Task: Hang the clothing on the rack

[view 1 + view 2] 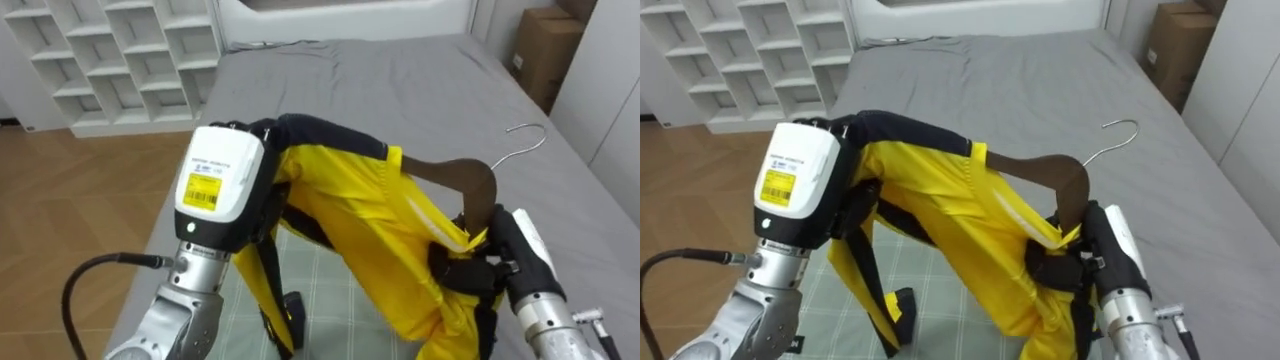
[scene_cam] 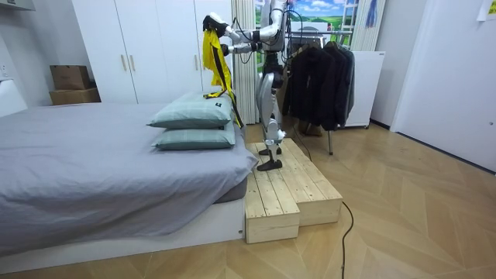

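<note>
You are looking down on a bed (image 1: 420,80) with a smooth grey cover that runs away from the robot. There is wooden floor (image 1: 70,200) along its left side and a white shelf unit (image 1: 110,50) of open cubbies beyond that. A cardboard box (image 1: 545,45) stands past the bed's far right corner. In the room view the robot stands upright on a low wooden platform (image 2: 291,190) at the foot of the bed, with both arms raised toward the room view's left.

Your yellow jacket (image 1: 370,230), with its dark shoulder and trim, is up in the air between the two hands and draped over a brown wooden hanger (image 1: 468,178). The hanger's wire hook juts out to the right, above the bed cover. Your right hand (image 1: 522,250) is at the jacket's right end. Its dark fingers (image 1: 455,268) are curled round the bunched yellow cloth just beneath the hanger's wood. Your left hand (image 1: 220,185) is against the shoulder end, and it is closed.

Two stacked pale green pillows (image 2: 194,124) lie on the bed right under the hanging jacket. A clothes rail (image 2: 318,77) of dark garments stands behind the robot, and white wardrobes (image 2: 139,46) line the wall.
</note>
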Robot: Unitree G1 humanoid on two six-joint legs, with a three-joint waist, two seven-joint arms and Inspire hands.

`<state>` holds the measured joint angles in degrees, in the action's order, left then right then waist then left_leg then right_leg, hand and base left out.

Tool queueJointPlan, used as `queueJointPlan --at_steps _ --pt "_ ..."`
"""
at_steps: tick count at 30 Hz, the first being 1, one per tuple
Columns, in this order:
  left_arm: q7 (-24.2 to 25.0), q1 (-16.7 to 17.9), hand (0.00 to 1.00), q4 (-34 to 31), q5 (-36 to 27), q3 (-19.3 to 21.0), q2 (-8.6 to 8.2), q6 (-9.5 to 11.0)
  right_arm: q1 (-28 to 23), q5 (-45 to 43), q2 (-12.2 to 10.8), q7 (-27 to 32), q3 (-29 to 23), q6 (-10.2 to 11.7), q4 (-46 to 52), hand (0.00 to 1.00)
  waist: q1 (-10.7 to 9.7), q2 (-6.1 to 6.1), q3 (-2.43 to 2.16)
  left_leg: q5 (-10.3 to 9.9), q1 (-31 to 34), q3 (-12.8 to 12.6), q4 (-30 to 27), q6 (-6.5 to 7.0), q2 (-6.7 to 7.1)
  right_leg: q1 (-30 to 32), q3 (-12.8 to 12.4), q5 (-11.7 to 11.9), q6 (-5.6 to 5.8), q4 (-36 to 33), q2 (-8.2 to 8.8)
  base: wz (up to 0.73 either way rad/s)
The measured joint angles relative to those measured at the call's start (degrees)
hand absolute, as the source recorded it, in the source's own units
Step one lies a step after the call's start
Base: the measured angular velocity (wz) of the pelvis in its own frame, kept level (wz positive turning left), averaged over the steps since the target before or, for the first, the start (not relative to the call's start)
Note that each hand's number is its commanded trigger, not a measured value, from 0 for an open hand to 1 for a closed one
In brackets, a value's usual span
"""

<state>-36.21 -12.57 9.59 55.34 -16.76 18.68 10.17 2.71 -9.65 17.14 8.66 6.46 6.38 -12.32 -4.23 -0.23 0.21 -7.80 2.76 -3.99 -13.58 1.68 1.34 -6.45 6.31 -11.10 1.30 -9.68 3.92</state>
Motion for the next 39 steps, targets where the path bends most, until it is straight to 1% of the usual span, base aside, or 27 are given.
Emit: queueJointPlan --at_steps 1,6,7,8,9,10,11,12,13,16,18,20,23,31,35,38,39 --pt "0.6 0.0 1.00 0.1 -0.5 0.0 0.04 0.1 0.0 -1.0 0.1 -0.1 -0.4 0.0 0.0 1.00 -0.1 -0.25 0.00 0.0 0.0 0.0 0.0 0.00 -0.03 0.0 0.0 0.0 -0.01 0.0 -0.02 0.00" --pt "2.0 0.3 1.00 0.1 -1.5 0.9 0.02 0.2 -0.5 -6.6 0.3 0.0 -2.3 -0.1 2.7 1.00 -0.1 -0.32 0.02 0.0 0.5 -0.1 0.1 0.06 -0.01 0.8 -0.1 0.0 0.00 -0.2 -0.01 0.00" --pt "2.2 0.8 0.71 0.1 -2.7 0.9 0.01 0.2 -0.5 -7.5 1.1 0.0 -2.3 -0.1 3.7 1.00 -0.1 -0.34 0.02 0.1 0.5 -0.1 0.1 0.07 0.02 0.9 -0.1 0.0 0.00 -0.1 0.01 0.00" --pt "2.9 1.3 0.63 0.1 -4.2 0.9 0.02 0.3 -0.5 -8.5 2.1 0.0 -2.4 -0.1 4.7 1.00 -0.1 -0.50 0.04 0.1 0.5 -0.1 0.2 0.07 0.04 0.9 0.0 0.0 0.02 0.0 0.02 0.00" --pt "3.4 1.5 0.58 0.1 -4.7 0.9 0.04 0.3 -0.5 -9.0 2.5 0.0 -2.6 -0.1 5.1 1.00 -0.1 -0.65 0.05 0.1 0.5 -0.1 0.2 0.07 0.05 0.9 0.0 0.0 0.03 0.0 0.02 0.00" --pt "4.3 1.7 0.56 0.1 -5.4 0.9 0.03 0.3 -0.5 -10.1 3.0 0.1 -3.0 -0.1 5.8 1.00 -0.1 -1.01 0.10 0.1 0.5 0.0 0.3 0.06 0.06 0.7 0.1 0.0 0.04 0.1 0.02 0.04" --pt "5.0 1.9 0.51 0.1 -6.0 1.0 0.03 0.3 -0.5 -11.1 3.0 0.1 -3.3 -0.1 6.4 1.00 -0.1 -1.43 0.20 0.2 0.5 0.0 0.4 0.06 0.08 0.7 0.1 0.0 0.05 0.1 0.02 0.03" --pt "5.4 2.0 0.25 0.1 -6.0 1.1 0.04 0.3 -0.5 -11.4 3.0 0.1 -3.4 -0.1 6.5 1.00 -0.1 -1.64 0.17 0.2 0.5 0.0 0.5 0.06 0.09 0.7 0.1 0.0 0.06 0.2 0.02 0.00" --pt "5.8 2.3 0.00 0.1 -6.0 1.3 0.04 0.2 -0.5 -12.5 3.0 0.1 -3.4 -0.1 6.5 1.00 -0.2 -2.14 0.14 0.2 0.4 0.0 0.6 0.06 0.10 0.6 0.1 0.0 0.06 0.2 0.02 0.00" --pt "7.3 3.3 0.00 0.5 -5.8 1.9 0.03 0.2 -0.5 -14.9 3.0 -0.1 -3.6 -0.1 6.5 1.00 -0.2 -3.17 0.11 0.2 0.2 -0.1 0.6 0.07 0.14 0.5 -0.2 0.0 0.06 0.1 0.05 -0.01" --pt "8.5 3.9 0.00 1.4 -5.8 2.1 0.03 0.1 -0.5 -16.4 3.0 -0.5 -3.7 -0.1 6.6 1.00 -0.2 -3.51 0.14 0.2 -0.1 -0.1 0.8 0.07 0.13 0.3 -0.3 0.0 0.06 0.1 0.06 -0.02" --pt "10.3 4.5 0.00 1.7 -5.8 2.3 0.03 -0.3 -0.5 -18.6 3.0 -1.6 -4.2 -0.1 6.8 1.00 -0.2 -3.59 0.17 0.2 -0.3 -0.2 1.0 0.07 0.15 0.2 -0.5 0.0 0.06 0.1 0.09 0.00" --pt "12.1 5.7 0.00 1.7 -5.9 3.0 -0.02 -0.3 -0.5 -20.6 3.0 -2.7 -4.5 -0.1 7.4 1.00 -0.3 -3.59 0.17 0.2 -0.4 -0.2 1.3 0.06 0.15 0.3 -0.2 0.0 0.06 0.2 0.09 0.00" --pt "15.1 8.1 0.00 2.1 -6.4 3.2 -0.31 -0.2 -0.5 -23.7 3.2 -5.8 -5.4 -0.1 9.4 1.00 -0.3 -3.66 0.21 0.2 -0.4 -0.7 1.5 0.06 0.12 0.5 -0.2 0.0 0.07 0.0 0.19 -0.02" --pt "17.1 8.5 0.00 3.1 -6.4 3.6 -0.34 -0.2 -1.5 -24.7 3.9 -6.6 -5.4 0.0 12.4 1.00 -0.1 -4.02 0.38 0.2 -0.5 -0.8 1.9 0.06 0.12 0.6 -0.2 0.0 0.07 0.1 0.19 0.00" --pt "18.3 9.0 0.00 3.6 -6.5 3.6 -0.41 -0.2 -2.3 -25.1 4.2 -7.1 -5.4 0.1 13.4 1.00 -0.2 -4.38 0.38 0.2 -0.7 -0.7 1.9 0.06 0.12 0.4 -0.2 0.0 0.07 0.1 0.19 0.00" --pt "18.5 9.8 0.00 3.8 -7.7 3.6 -0.52 -0.2 -2.3 -25.8 4.2 -7.7 -5.4 0.1 13.7 1.00 -0.2 -4.49 0.39 0.2 -1.1 -0.7 2.0 0.06 0.14 0.2 -0.4 0.0 0.07 0.1 0.19 -0.03"
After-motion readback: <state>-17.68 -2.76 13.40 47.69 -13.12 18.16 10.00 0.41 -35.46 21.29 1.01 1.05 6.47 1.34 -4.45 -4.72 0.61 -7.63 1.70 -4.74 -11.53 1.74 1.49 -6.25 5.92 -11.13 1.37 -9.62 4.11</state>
